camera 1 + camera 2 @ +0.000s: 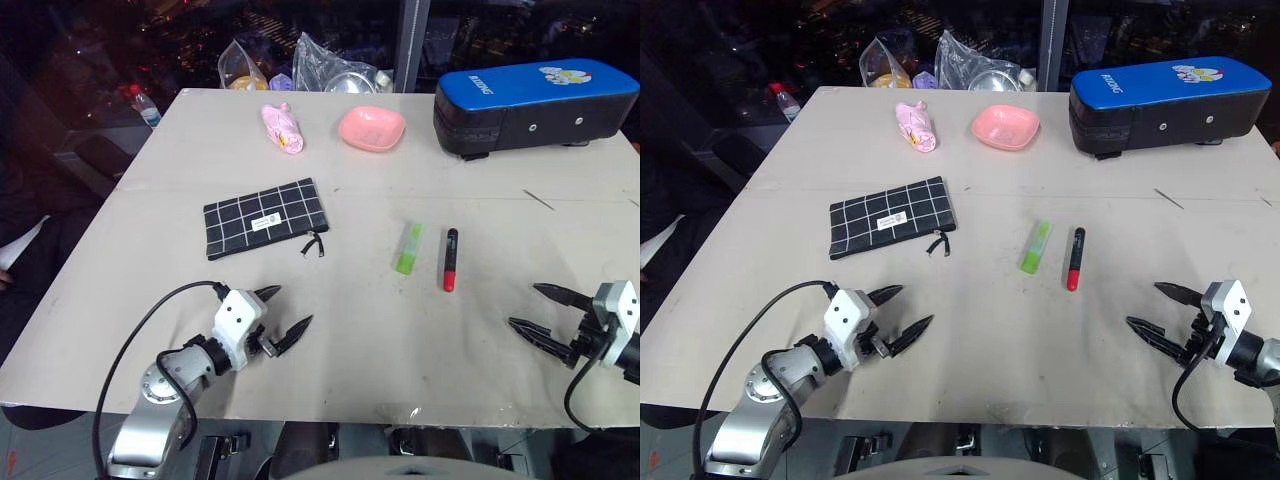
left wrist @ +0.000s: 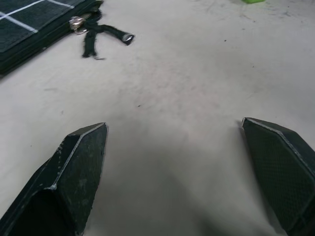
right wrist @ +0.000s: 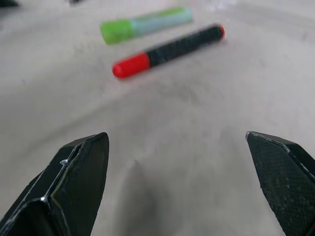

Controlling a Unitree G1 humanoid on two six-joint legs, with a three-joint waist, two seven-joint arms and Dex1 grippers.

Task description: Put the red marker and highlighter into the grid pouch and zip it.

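Starting from the head camera, I judge the job has not begun: the grid pouch (image 1: 262, 218) lies flat on the table (image 1: 380, 350) toward my left, its zipper pull (image 1: 315, 244) dangling off the corner nearest the pens, and nothing has gone into it as far as I can see. The highlighter (image 1: 408, 248) and the red marker (image 1: 451, 259) lie side by side, just apart, in the middle of the table, well clear of the pouch. My left gripper (image 1: 282, 312) hovers near the front edge with its jaws spread and empty, below the pouch; my right gripper (image 1: 545, 312) hangs at the right edge, likewise spread and holding nothing. Moving to the left wrist camera, I see the pouch's corner and its pull ahead of the two open fingers (image 2: 74, 172), with bare table between them (whether the zipper is open or shut I cannot tell from here). From the right wrist camera, the marker and highlighter lie ahead of the open fingers, untouched. So everything is left: opening the pouch if needed, two picks, two insertions, then the zip.
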